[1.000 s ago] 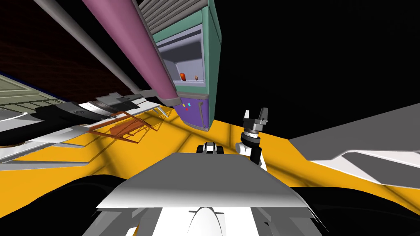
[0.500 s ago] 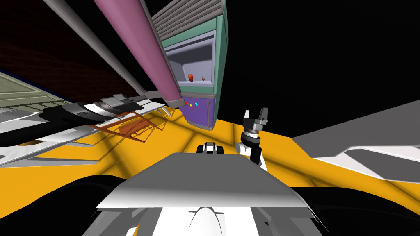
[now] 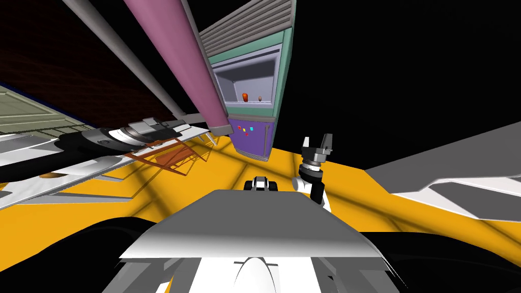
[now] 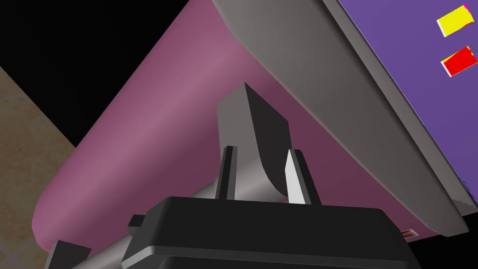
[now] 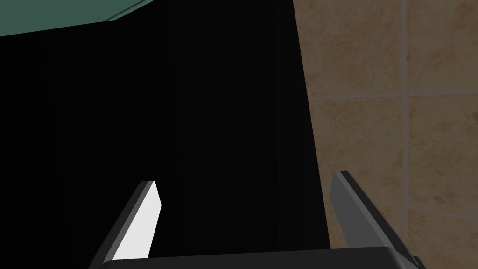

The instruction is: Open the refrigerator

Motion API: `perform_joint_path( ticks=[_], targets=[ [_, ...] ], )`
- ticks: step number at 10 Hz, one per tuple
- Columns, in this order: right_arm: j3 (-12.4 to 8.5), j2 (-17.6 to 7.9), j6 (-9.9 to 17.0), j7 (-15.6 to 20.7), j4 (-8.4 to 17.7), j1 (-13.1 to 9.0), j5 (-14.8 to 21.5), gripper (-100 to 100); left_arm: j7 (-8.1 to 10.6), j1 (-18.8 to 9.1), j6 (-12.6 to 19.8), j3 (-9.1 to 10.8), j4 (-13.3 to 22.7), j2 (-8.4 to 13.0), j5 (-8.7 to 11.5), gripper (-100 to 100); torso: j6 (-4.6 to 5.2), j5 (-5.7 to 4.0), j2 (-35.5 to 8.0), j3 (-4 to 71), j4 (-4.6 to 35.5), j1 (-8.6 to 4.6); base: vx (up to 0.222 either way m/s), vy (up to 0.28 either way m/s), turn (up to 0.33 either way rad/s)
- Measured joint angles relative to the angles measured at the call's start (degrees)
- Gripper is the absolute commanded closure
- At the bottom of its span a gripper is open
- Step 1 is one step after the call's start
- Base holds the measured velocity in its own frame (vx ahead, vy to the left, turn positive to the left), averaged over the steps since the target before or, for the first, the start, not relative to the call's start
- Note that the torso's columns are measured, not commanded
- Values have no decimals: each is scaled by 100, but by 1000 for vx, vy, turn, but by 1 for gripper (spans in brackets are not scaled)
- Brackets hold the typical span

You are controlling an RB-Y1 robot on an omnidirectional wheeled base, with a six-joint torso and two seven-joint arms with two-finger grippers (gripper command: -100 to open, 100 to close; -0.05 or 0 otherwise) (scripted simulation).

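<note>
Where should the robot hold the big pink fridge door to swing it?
By the grey handle on the front of the pink door, coming straight at that face. The door is a wide flat slab, too broad for thin fingers, while the handle is a narrow bar they can pinch from both sides, as the left gripper does now.

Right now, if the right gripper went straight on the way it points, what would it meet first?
Probably nothing near: the open right gripper faces a black area. The tan tiled surface lies beside that line, though depth is unclear.
</note>
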State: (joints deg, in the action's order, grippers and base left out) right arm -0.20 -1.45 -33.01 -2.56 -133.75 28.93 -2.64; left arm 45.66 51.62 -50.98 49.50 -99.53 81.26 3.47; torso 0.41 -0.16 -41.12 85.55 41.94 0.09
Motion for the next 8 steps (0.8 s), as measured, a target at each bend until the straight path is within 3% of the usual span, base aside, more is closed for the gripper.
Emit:
perform_joint_path(
  ticks=[8],
  targets=[
    [-1, -1, 0, 0, 0, 0, 0, 0, -33, 121, -438, 58, -346, 58, 140, 100, -14, 11, -24, -24, 4, 15, -63, 253, -16]
  ],
)
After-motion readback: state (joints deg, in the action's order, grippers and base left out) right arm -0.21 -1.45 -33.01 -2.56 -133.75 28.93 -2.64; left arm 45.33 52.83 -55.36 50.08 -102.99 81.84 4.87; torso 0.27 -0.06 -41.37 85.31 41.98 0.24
